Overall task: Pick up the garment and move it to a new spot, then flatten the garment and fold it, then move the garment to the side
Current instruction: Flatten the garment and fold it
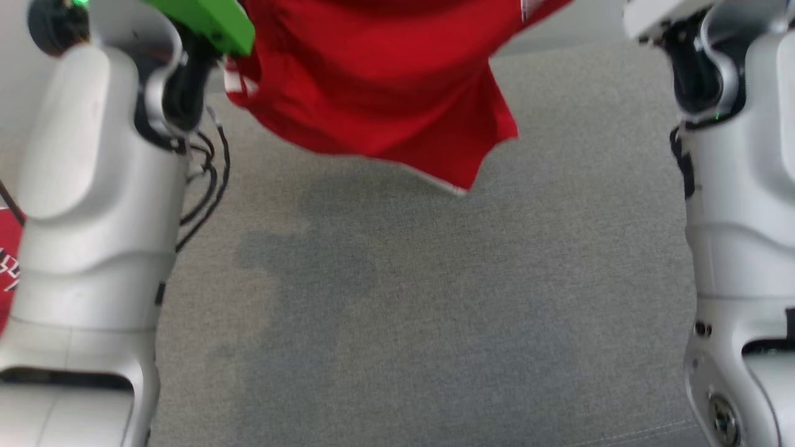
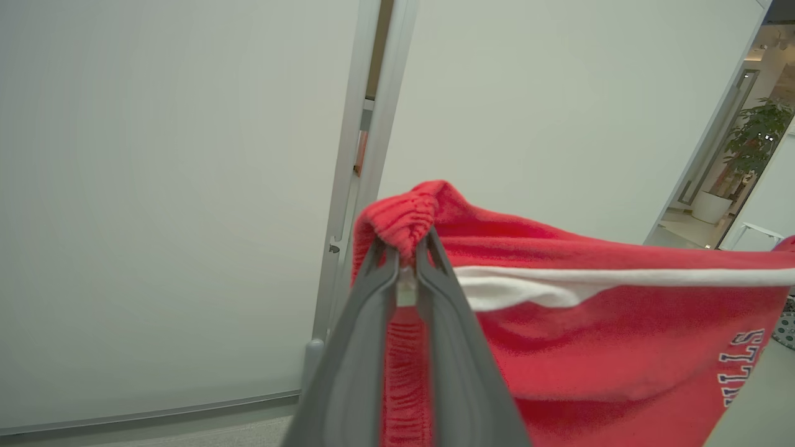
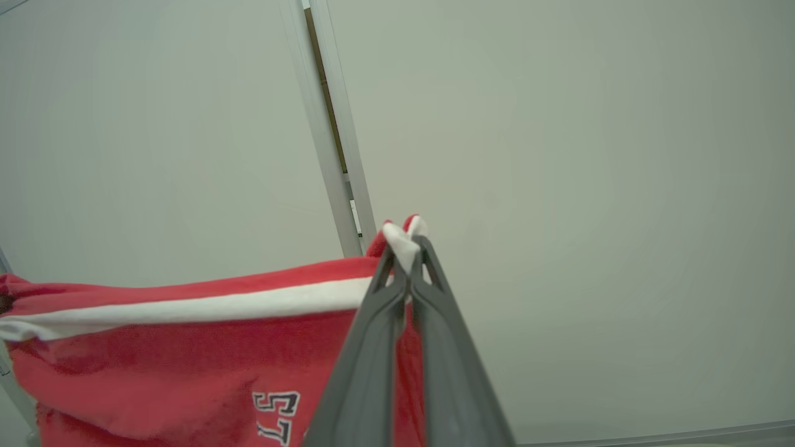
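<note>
Hanging between both hands, a red fleece garment with a white band along its upper edge is held clear of the grey woven surface beneath them. The left hand is seen clenched on a bunched, ribbed red corner. The right hand is seen clenched on the opposite corner, where white trim is pinched at its tips.

From each hand the held edge is stretched straight across toward the other, so the garment's long axis is laid from hand to hand and the body of the cloth is draped below both. Neither hand can be called nearer, since a corner is gripped by each.

The laying-out step is judged to be in hand. For flattening, the free lower edge would have to be brought onto the surface first, with the held edge kept taut and level between the hands.

In the head view that lower edge is uneven and blurred, with its lowest tip hung somewhat toward the right hand's side. The garment's top is cut off by the upper border of that view, between the pale left forearm, with its green fitting, and the pale right forearm.

Black-and-white lettering is cropped and only partly readable. A second red item outside the left forearm cannot be identified. Whether the surface is a bench or a floor cannot be told.
</note>
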